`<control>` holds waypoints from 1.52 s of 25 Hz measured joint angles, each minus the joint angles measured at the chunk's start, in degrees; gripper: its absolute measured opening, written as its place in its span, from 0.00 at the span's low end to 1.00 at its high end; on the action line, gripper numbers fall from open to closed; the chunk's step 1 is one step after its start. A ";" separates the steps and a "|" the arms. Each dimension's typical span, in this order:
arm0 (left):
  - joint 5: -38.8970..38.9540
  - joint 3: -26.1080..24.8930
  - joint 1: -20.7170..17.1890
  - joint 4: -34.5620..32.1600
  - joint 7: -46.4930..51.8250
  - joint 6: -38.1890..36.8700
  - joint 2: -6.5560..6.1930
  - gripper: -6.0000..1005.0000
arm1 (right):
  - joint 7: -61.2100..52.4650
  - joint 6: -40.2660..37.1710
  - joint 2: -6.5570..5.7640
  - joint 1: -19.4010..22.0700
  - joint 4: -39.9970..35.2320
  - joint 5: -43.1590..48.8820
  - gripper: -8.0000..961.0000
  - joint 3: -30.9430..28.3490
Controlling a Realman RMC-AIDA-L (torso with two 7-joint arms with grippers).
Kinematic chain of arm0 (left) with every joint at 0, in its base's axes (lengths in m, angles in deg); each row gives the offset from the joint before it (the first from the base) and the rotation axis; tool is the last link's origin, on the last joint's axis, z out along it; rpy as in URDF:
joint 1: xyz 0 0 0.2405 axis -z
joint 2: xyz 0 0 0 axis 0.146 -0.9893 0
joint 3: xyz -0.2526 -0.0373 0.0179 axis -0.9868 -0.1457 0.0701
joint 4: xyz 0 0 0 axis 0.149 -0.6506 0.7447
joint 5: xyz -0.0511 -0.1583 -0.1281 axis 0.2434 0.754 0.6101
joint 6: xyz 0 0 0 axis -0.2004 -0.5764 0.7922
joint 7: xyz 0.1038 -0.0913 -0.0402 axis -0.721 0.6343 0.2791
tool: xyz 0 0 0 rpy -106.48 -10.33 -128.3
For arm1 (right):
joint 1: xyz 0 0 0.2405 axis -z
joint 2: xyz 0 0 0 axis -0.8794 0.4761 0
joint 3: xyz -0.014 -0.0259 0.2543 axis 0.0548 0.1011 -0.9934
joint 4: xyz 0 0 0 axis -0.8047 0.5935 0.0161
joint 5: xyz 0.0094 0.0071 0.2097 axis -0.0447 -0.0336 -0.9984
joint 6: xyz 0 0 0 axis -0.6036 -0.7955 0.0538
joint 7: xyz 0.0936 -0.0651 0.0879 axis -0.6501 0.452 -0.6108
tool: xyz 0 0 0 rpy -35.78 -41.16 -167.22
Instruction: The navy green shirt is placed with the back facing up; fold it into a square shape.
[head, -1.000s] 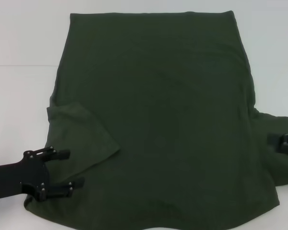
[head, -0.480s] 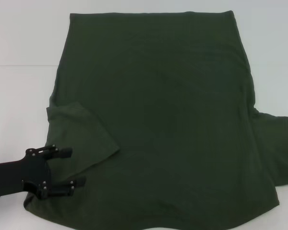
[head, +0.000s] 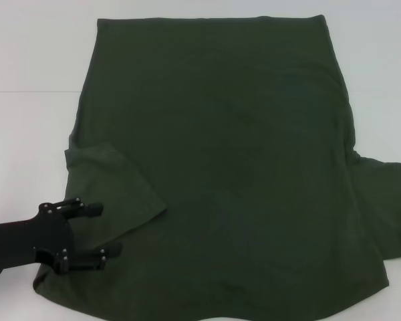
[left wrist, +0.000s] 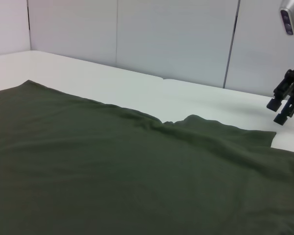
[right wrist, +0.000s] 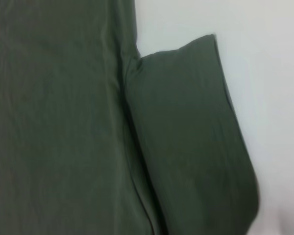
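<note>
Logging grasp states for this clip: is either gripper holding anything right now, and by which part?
Nothing is held. The left gripper is open over the shirt's folded-in left sleeve; the right gripper hangs clear of it.

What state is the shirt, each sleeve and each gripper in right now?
navy green shirt: spread flat on the table, plain side up, body unfolded.
left sleeve: folded inward over the body.
right sleeve: lying out flat on the table.
left gripper: open, over the left sleeve's edge.
right gripper: raised off the cloth.
</note>
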 joint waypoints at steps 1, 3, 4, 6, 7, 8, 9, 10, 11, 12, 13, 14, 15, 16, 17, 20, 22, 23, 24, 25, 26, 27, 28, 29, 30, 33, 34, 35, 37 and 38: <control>-0.02 0.02 -0.01 0.03 0.00 0.01 0.00 0.85 | 0.03 0.58 0.07 -0.23 0.56 0.01 0.95 0.07; -0.05 0.02 -0.17 0.06 -0.01 0.02 0.00 0.85 | 0.31 1.96 -0.04 -0.89 2.85 0.08 0.95 0.20; -0.05 0.02 -0.18 0.06 -0.01 0.01 0.00 0.85 | 0.43 2.60 -0.18 -1.13 3.83 0.11 0.95 0.30; -0.05 0.02 -0.30 0.03 -0.01 0.01 0.00 0.85 | 0.54 4.00 -0.39 -1.55 5.40 0.19 0.95 0.95; -0.05 0.02 -0.31 0.03 -0.01 0.01 0.00 0.85 | 0.53 4.36 -0.41 -1.66 5.78 0.20 0.95 1.26; -0.05 0.02 -0.35 0.01 -0.01 0.02 0.00 0.85 | 0.54 4.86 -0.41 -1.75 5.97 0.21 0.95 1.54; -0.05 0.02 -0.39 0.01 0.00 0.02 0.00 0.85 | 0.53 5.20 -0.37 -1.88 6.07 0.23 0.95 1.77; -0.05 0.02 -0.39 0.01 0.00 0.02 0.00 0.85 | 0.53 5.20 -0.37 -1.88 6.07 0.23 0.95 1.77; -0.05 0.02 -0.42 0.01 0.00 0.03 0.00 0.85 | 0.54 5.29 -0.36 -1.91 6.07 0.24 0.95 1.79; -0.05 0.03 -0.44 0.01 -0.01 0.05 0.00 0.85 | 0.54 5.33 -0.36 -1.92 6.08 0.24 0.95 1.81; -0.05 0.02 -0.42 0.01 -0.01 0.08 0.00 0.85 | 0.54 5.41 -0.35 -1.92 6.09 0.25 0.95 1.84; -0.05 0.02 -0.42 0.01 -0.01 0.08 0.00 0.85 | 0.54 5.50 -0.32 -1.93 6.10 0.26 0.95 1.86; -0.05 0.02 -0.41 0.02 0.00 0.09 0.00 0.85 | 0.54 5.51 -0.28 -1.93 6.13 0.26 0.95 1.88; -0.04 0.02 -0.31 0.07 -0.01 0.09 0.00 0.85 | 0.54 5.60 -0.21 -1.93 6.16 0.27 0.95 2.04; -0.05 0.02 -0.29 0.09 -0.01 0.10 0.00 0.85 | 0.53 5.63 -0.17 -1.91 6.18 0.28 0.95 2.20; -0.04 0.02 -0.15 0.16 0.00 0.14 0.01 0.85 | 0.45 5.99 -0.26 -1.64 6.21 0.30 0.95 2.55; -0.03 0.02 -0.12 0.20 0.00 0.19 0.01 0.85 | 0.37 6.40 -0.40 -1.49 6.21 0.32 0.95 2.56; -0.03 0.02 -0.11 0.23 0.00 0.21 0.00 0.85 | 0.34 6.52 -0.44 -1.42 6.22 0.32 0.95 2.56; -0.03 0.02 -0.10 0.24 -0.01 0.27 0.00 0.85 | 0.35 6.66 -0.44 -1.40 6.22 0.32 0.95 2.56; -0.03 0.02 -0.11 0.25 -0.01 0.36 0.00 0.85 | 0.36 6.80 -0.40 -1.38 6.22 0.32 0.95 2.57; -0.03 0.02 -0.11 0.26 -0.01 0.44 0.00 0.85 | 0.38 6.80 -0.35 -1.40 6.22 0.32 0.95 2.56; -0.03 0.02 -0.12 0.27 -0.01 0.50 0.01 0.85 | 0.39 6.86 -0.27 -1.46 6.22 0.32 0.95 2.63; -0.03 0.02 -0.14 0.28 0.00 0.56 0.04 0.85 | 0.41 6.91 -0.19 -1.58 6.22 0.32 0.95 2.75; -0.03 0.02 -0.14 0.31 -0.01 0.59 0.06 0.85 | 0.42 7.03 -0.10 -1.72 6.27 0.32 0.95 2.98; -0.03 0.02 -0.15 0.33 -0.01 0.60 0.08 0.85 | 0.43 7.14 -0.06 -1.80 6.38 0.32 0.95 3.12; -0.03 0.02 -0.18 0.36 -0.01 0.62 0.10 0.85 | 0.45 7.59 -0.04 -2.14 7.02 0.32 0.95 3.50; -0.03 0.02 -0.20 0.37 -0.01 0.63 0.10 0.85 | 0.45 7.79 -0.05 -2.23 7.23 0.32 0.95 3.61; -0.03 0.02 -0.23 0.37 0.00 0.64 0.10 0.85 | 0.45 7.83 -0.04 -2.31 7.42 0.32 0.95 3.76; -0.03 0.02 -0.25 0.37 0.00 0.68 0.13 0.85 | 0.48 8.15 -0.04 -2.56 7.69 0.32 0.95 3.98; -0.03 0.01 -0.26 0.37 -0.01 0.70 0.16 0.85 | 0.50 8.19 -0.03 -2.66 7.72 0.31 0.95 4.03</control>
